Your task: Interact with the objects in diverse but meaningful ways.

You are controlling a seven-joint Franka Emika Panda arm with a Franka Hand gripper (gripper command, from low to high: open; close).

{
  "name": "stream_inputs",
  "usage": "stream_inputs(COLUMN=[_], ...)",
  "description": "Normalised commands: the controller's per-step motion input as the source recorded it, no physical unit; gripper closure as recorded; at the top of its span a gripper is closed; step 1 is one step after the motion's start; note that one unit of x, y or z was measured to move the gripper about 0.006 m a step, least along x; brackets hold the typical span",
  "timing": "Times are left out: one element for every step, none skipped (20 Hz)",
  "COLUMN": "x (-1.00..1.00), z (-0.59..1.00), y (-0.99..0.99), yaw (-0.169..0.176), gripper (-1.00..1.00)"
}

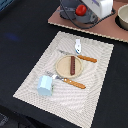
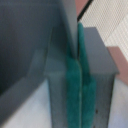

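A dark counter (image 1: pixel 20 45) carries a woven placemat (image 1: pixel 97 80) and, at the far edge, a brown board (image 1: pixel 107 30). The robot arm (image 1: pixel 95 7) hangs over the grey saucepan (image 1: pixel 75 16) on that board, beside the red tomato (image 1: pixel 80 9); a cream pot (image 1: pixel 123 17) sits at the exterior view's right. On the placemat, a brown sausage (image 1: pixel 73 65) lies on a tan plate (image 1: pixel 64 67), between two orange-handled utensils (image 1: pixel 87 59). The light-blue cup (image 1: pixel 44 85) lies nearer, and the white shaker (image 1: pixel 77 47) farther. In the wrist view, the green-padded fingers (image 2: pixel 75 95) are part open.

Sausage (image 1: pixel 72 65) flat on plate; tomato (image 1: pixel 80 9) in saucepan (image 1: pixel 75 16).
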Motion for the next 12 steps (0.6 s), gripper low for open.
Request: stream_inputs(x=[0.60, 0.59, 0.59, 0.57, 0.57, 0.59, 0.59, 0.57, 0.57, 0.55, 0.51, 0.49], z=[0.42, 0.37, 0.34, 0.30, 0.26, 0.25, 0.21, 0.14, 0.08, 0.02, 0.00, 0.00], y=[0.62, 0.59, 0.55, 0.52, 0.49, 0.51, 0.50, 0.47, 0.45, 0.43, 0.37, 0.34], yaw=[0.000, 0.000, 0.000, 0.000, 0.000, 0.000, 0.000, 0.000, 0.000, 0.000, 0.000, 0.000], gripper=[1.00, 1.00, 1.00, 1.00, 1.00, 1.00, 1.00, 1.00, 1.00, 1.00, 1.00, 1.00])
